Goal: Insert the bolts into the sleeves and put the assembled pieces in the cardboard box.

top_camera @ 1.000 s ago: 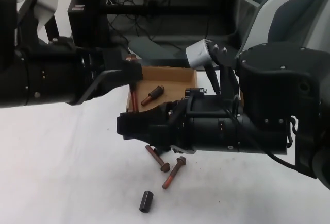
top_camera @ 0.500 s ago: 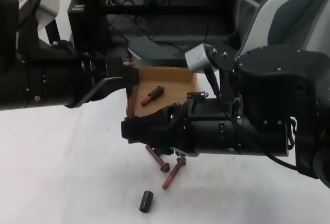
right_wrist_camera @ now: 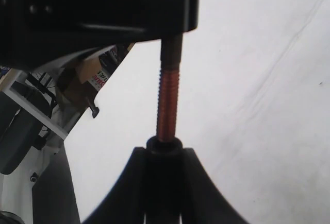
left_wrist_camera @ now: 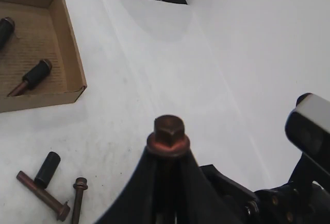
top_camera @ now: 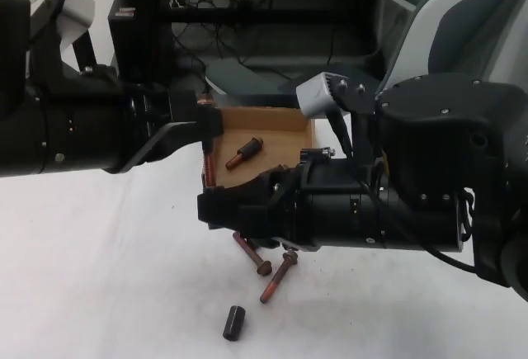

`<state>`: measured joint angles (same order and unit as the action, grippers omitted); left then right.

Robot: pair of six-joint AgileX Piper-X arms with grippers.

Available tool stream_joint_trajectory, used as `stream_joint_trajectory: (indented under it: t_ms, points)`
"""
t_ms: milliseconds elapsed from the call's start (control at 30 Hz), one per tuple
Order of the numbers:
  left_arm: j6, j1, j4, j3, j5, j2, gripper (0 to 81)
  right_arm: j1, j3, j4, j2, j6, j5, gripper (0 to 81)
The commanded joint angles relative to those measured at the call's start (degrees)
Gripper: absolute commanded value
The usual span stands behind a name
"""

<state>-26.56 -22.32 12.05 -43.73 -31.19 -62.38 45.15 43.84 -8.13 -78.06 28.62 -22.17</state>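
Edging together, the left pincer point(left_wrist_camera: 166, 162) clamped on the bolt point(left_wrist_camera: 167, 134) and right pincer point(right_wrist_camera: 164, 154) gripping the sleeve point(right_wrist_camera: 164, 144) seem to have begun insertion.

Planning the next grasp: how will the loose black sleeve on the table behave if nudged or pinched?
The sleeve lies on its side and looks cylindrical, so a sideways push would probably roll it. It seems rigid metal, likely stiff and dense. Its smooth dark surface might slip in a pinch.

Black left arm point(top_camera: 74, 132); black right arm point(top_camera: 396, 210); 1 grey cap point(top_camera: 318, 93) each.
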Motion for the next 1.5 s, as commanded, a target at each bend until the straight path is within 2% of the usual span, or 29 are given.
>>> stream_joint_trajectory:
  t_ms: [0, 533, 933, 1467]
  points:
    - [-0.19, -0.28, -0.31, -0.54, -0.12, 0.21, 1.7, -0.11, 0.76, -1.1, 0.28, -0.46, 0.38, 0.4]
    - [-0.17, -0.28, -0.2, -0.54, -1.87, 0.21, 1.7, -0.21, 1.01, -3.23, 0.28, -0.2, 2.43, 0.4]
    - [1.27, -0.28, 4.85, -0.54, -1.87, 0.21, 1.7, -2.88, 1.01, -3.23, 0.28, -0.2, 2.57, 0.4]
    - [1.48, -5.55, 4.49, -0.54, -2.72, 0.21, 1.7, -2.85, 1.01, -3.23, 0.28, -0.2, 1.83, 0.4]
